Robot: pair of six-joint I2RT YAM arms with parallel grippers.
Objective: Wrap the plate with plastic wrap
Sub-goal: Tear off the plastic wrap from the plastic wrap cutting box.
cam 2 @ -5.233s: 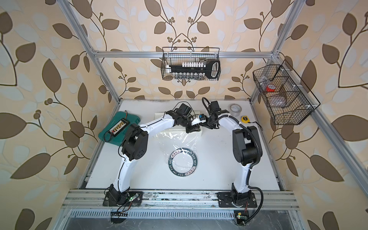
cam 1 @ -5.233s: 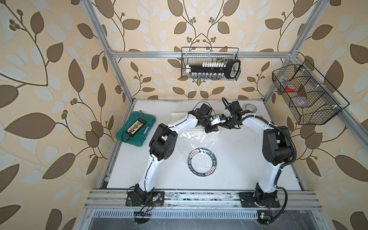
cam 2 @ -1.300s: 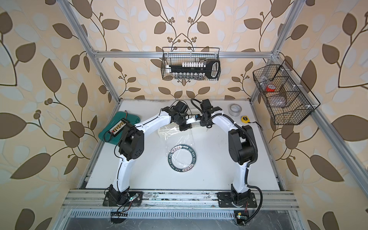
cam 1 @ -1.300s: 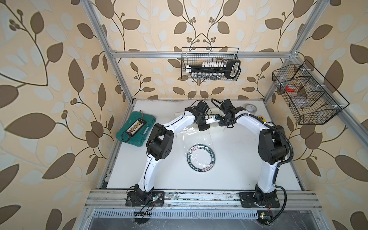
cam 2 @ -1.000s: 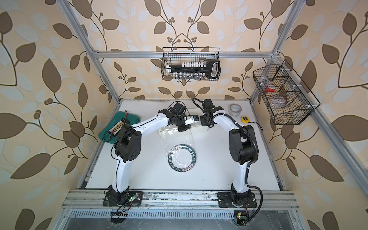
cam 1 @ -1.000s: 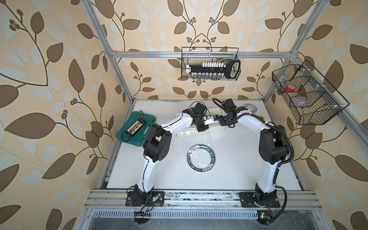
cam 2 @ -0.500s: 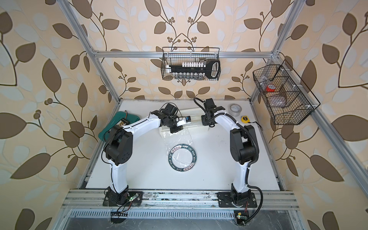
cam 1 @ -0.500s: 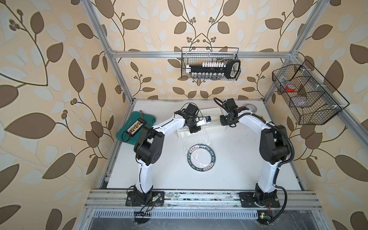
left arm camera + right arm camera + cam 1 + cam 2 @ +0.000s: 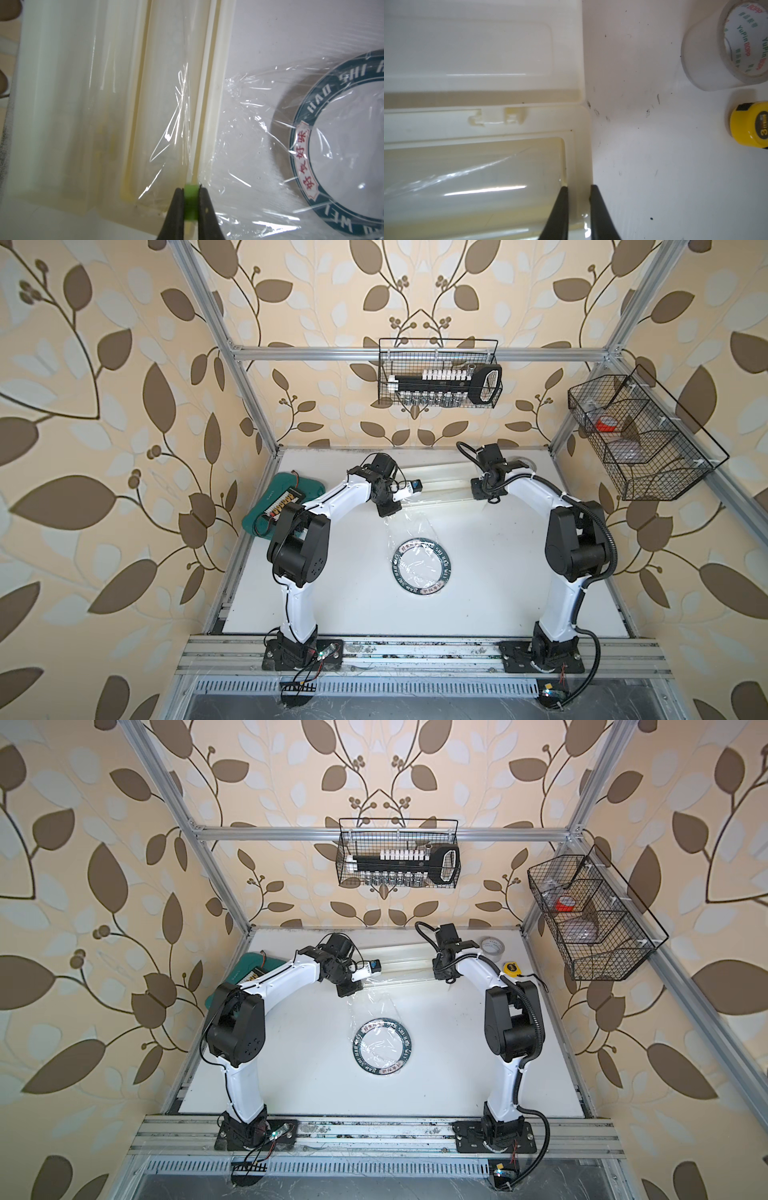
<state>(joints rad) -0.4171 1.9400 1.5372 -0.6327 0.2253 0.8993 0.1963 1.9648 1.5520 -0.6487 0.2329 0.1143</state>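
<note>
L gripper (image 9: 190,187) pinched tight on green tab (image 9: 191,200), R gripper (image 9: 578,188) closing on dispenser box (image 9: 483,52) end; in a top view, plate (image 9: 420,548) under plastic wrap (image 9: 409,529) lies ~5 o'clock of L gripper.

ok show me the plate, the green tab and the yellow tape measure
plate (image 9: 420,567): in a top view, on its white centre
green tab (image 9: 191,202): left wrist view, middle of its green face
yellow tape measure (image 9: 747,124): right wrist view, on the yellow case
</note>
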